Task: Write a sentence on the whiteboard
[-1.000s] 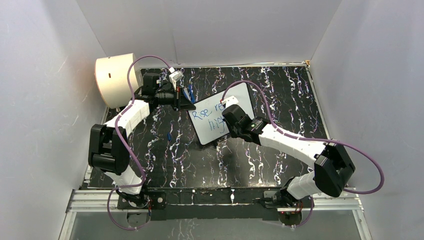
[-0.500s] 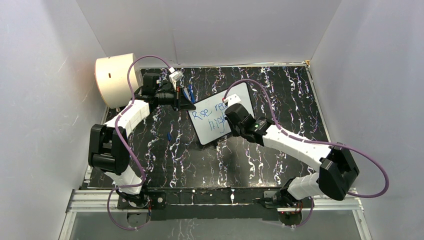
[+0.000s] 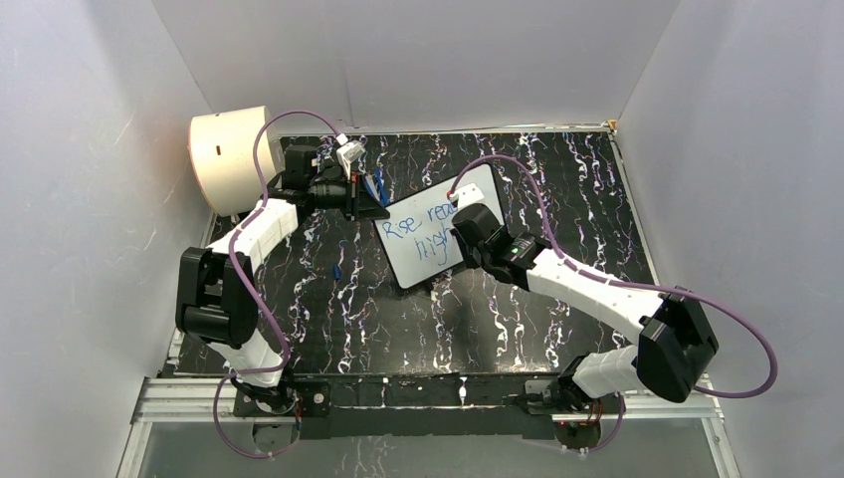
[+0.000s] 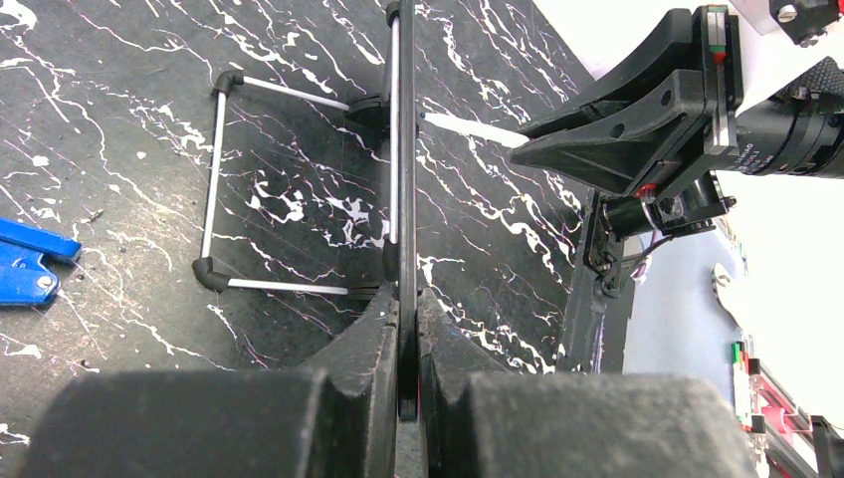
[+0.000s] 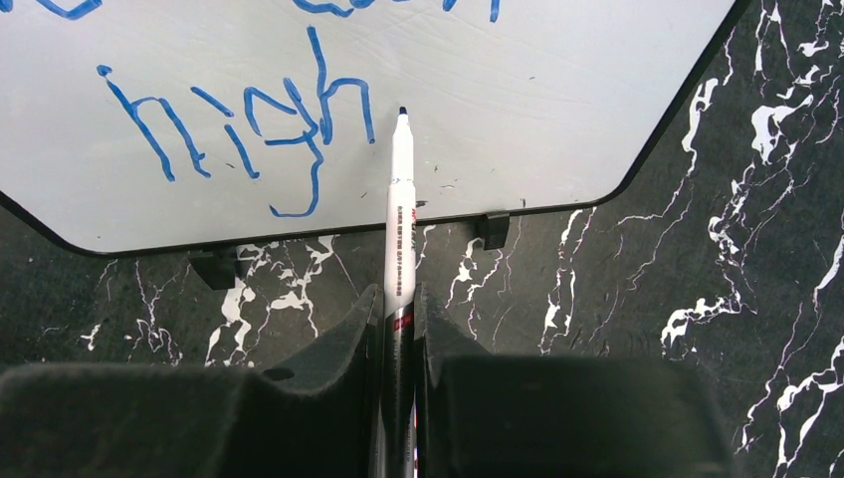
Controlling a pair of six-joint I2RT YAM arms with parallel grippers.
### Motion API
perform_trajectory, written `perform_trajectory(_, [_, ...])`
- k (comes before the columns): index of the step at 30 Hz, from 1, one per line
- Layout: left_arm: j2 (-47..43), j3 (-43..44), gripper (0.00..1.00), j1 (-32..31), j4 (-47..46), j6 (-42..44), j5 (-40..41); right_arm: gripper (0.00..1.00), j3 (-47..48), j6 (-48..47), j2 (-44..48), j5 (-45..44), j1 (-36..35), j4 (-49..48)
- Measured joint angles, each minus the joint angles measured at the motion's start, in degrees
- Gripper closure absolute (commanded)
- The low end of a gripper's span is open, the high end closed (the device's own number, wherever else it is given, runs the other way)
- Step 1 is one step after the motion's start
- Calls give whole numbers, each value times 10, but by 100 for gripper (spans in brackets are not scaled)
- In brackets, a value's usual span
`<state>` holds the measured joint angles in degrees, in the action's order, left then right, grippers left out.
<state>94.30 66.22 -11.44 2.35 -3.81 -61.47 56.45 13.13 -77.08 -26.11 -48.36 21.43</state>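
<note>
Currently the left gripper (image 4: 406, 299) is clenched on the edge of the whiteboard (image 4: 405, 149). The board is seen edge-on and runs straight ahead from between the jaws. A wire stand (image 4: 214, 179) is seen left of the jaws, attached behind the board and resting on the black marbled table (image 3: 557, 169). A small blue object (image 4: 25, 264) is seen further left of the jaws, too cropped to be named.

The right gripper (image 5: 398, 299) is closed on a white marker pen (image 5: 400, 199), grasped between the jaws by its barrel, with the tip pointed straight ahead. The tip is placed low on the white face, just right of the last letter of the lower line. Whether the tip is touching the board cannot be told. The blue lettering (image 5: 249, 129) is found ahead and left of the right jaws. "high" is read on the lower line; the upper line is cut off in the wrist view and read as "Rise rea" from above, with the rest hidden by the gripper. The board's bottom rim and two black clips are seen just ahead of the fingertips.

A cream drum (image 3: 231, 154) is seen behind the left arm, well apart from both jaws.
</note>
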Motion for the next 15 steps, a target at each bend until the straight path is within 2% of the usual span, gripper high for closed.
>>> perform_trajectory(15, [0,1,100,0,3,0,0,100,0,-3,-1,15,4,-7])
